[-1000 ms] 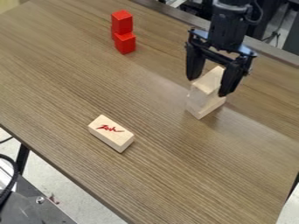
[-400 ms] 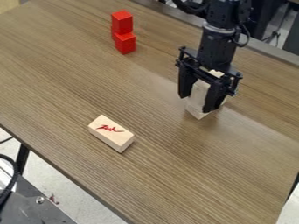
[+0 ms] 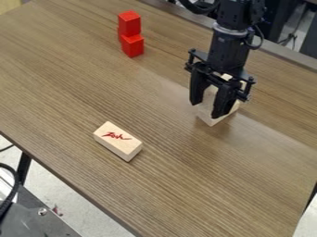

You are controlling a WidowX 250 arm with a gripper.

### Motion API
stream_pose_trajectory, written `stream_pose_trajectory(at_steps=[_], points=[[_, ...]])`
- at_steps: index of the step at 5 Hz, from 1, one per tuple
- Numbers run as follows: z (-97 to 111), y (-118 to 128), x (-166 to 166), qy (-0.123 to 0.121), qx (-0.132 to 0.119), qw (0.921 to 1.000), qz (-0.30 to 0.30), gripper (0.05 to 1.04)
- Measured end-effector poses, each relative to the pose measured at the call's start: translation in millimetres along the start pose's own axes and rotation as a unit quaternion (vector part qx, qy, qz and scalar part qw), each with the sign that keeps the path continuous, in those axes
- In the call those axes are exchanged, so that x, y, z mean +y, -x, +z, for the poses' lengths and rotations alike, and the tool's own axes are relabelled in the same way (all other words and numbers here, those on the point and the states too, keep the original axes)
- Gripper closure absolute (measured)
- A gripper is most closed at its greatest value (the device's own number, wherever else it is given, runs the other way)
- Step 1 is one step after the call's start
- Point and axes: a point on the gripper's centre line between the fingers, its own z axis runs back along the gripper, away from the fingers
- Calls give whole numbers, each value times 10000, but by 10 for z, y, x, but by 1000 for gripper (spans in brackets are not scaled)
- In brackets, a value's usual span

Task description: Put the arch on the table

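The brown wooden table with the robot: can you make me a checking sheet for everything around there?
Surface: brown wood-grain table, no spills seen.
Job's things: pale wooden piece or pieces at the gripper; arch shape partly hidden.
Clutter: pale rectangular wooden block with red marks; two red blocks together.
Gripper: black two-finger gripper, grip unclear.
Cables: black cable beside the arm; another lower left.
Surroundings: pale speckled floor.

A black robot arm (image 3: pixel 229 48) reached down from the upper right of the camera view, its gripper (image 3: pixel 206 109) pointed downward at a slight slant, two fingers apart.
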Motion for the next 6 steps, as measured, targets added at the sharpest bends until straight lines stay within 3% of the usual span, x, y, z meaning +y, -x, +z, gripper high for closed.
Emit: stream_pose_trajectory(at_steps=[2, 4, 5, 6], points=[[39, 11, 28, 251, 24, 9997, 60, 498], [292, -229, 329, 364, -412, 9974, 465, 498], [237, -405, 574, 333, -413, 9954, 796, 498], [51, -632, 773, 246, -259, 9928, 1142, 498]])
